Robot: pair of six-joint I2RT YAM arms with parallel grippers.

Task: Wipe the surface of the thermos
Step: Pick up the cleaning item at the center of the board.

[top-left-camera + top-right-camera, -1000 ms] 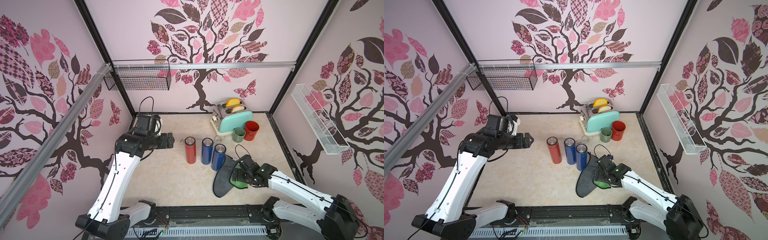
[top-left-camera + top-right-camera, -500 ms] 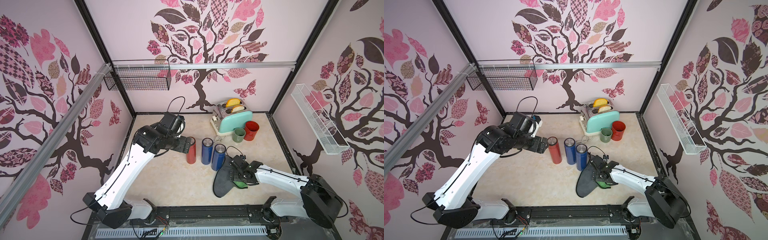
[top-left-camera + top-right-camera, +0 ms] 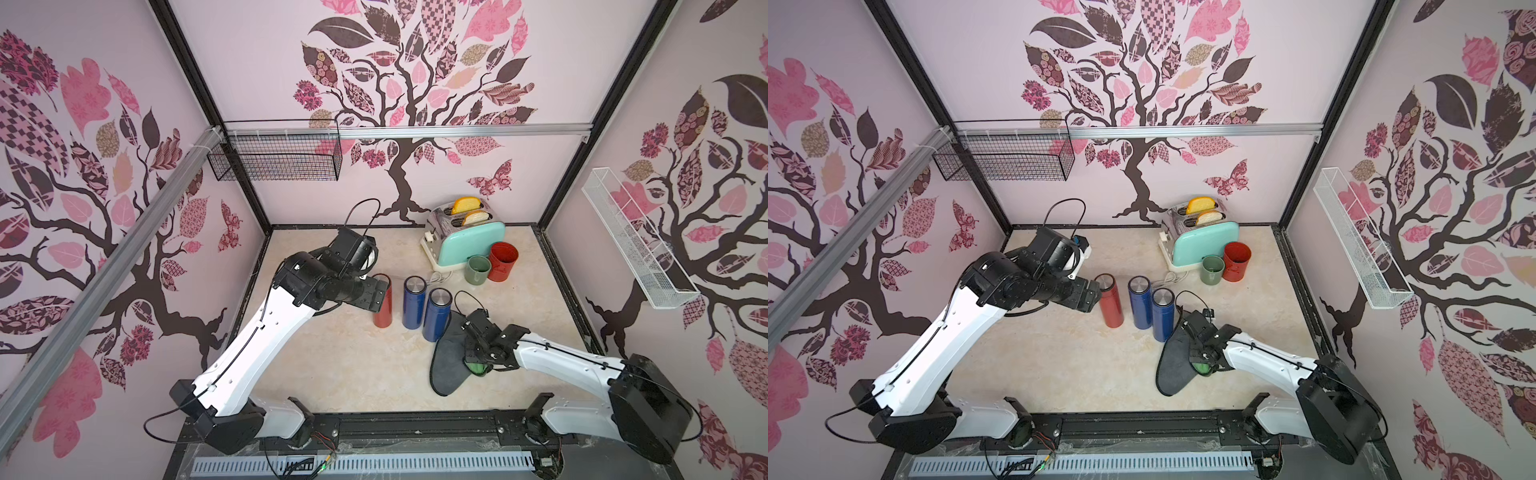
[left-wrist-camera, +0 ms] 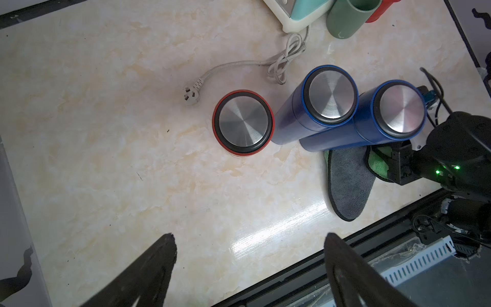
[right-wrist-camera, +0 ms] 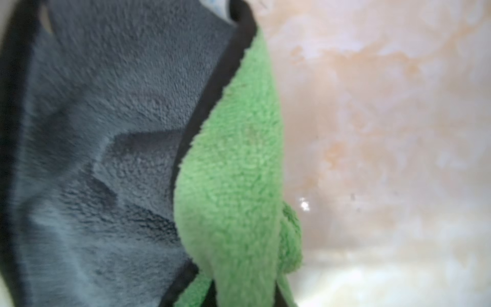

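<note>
- Thermos in red (image 4: 243, 122) stands upright on the tabletop (image 3: 332, 353), at the left end of a row with two blue thermoses (image 3: 413, 301) just beside it.
- Left fingers (image 4: 148, 271) are spread wide and empty above the red one, so it is probably the one to be wiped.
- Its body looks rigid and glossy, so it is likely slippery. Whether it is full or light cannot be told.
- Being tall and narrow, it will tip under a sideways push, and a fall could knock over the blue neighbours.
- A sound hold would be around the cap's rim or the upper wall, from above, leaving the lower wall free for wiping.
- Right fingers (image 4: 398, 164) are pressed together, pinching the cloth (image 3: 449, 361) at a fold that shows its green underside.
- The cloth is grey, soft and limp. Most of it lies on the tabletop by the nearer blue thermos, and it will drape and drag when lifted.
- It must pass both blue thermoses to reach the red one.
</note>
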